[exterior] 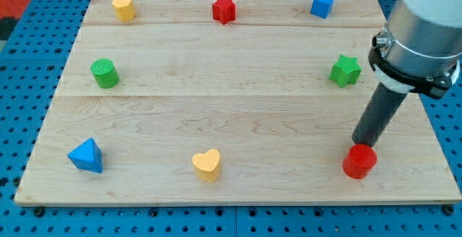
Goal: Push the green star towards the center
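**Rod tip beside the red block, green star at the right edge**

The wooden worktop [238, 114] lies on a blue pegboard [29, 42] and carries eight small blocks; the green star [346, 71] sits near the view's right edge, a little above mid-height, well apart from the middle of the board; my tip [362, 142] is below the star, toward the view's bottom, just above the red cylinder [359, 161] and seemingly touching its upper rim, though contact cannot be told for sure; the dark rod slants up to the view's right into a grey housing [426, 20]; this arm has no jaws, so nothing is open, closed or held.

Along the view's top stand a yellow block [124, 8] at the left, a red star [224, 10] in the middle and a blue cube [323, 4] at the right; a green cylinder [105, 73] stands at the left edge; a blue triangle [86, 156] sits at the bottom left; a yellow heart [206, 165] lies near the bottom middle.
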Tool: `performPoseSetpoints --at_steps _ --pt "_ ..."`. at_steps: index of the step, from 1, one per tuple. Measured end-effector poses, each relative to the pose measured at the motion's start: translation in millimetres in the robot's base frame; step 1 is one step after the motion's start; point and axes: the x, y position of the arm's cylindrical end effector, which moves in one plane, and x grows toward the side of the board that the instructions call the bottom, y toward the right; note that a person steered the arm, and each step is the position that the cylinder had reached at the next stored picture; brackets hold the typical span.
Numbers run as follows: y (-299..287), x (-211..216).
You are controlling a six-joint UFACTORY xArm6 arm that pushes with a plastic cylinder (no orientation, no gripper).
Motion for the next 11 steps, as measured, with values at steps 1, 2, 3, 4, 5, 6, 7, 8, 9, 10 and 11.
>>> performPoseSetpoints --at_steps 1,2,3,4,5,6,7,8,9,10,11 --pt "0.4 -5.0" --pt "0.4 -14.9" --pt "-15.6 -34.3" --pt "-4.8 -49.1" --pt "7.0 -61.4" --pt "30.3 -68.8" --pt "55.0 -68.9" --pt "59.0 -71.4" --pt "73.7 -71.4" --pt "97.8 -73.2" --pt "95.3 -114.7"
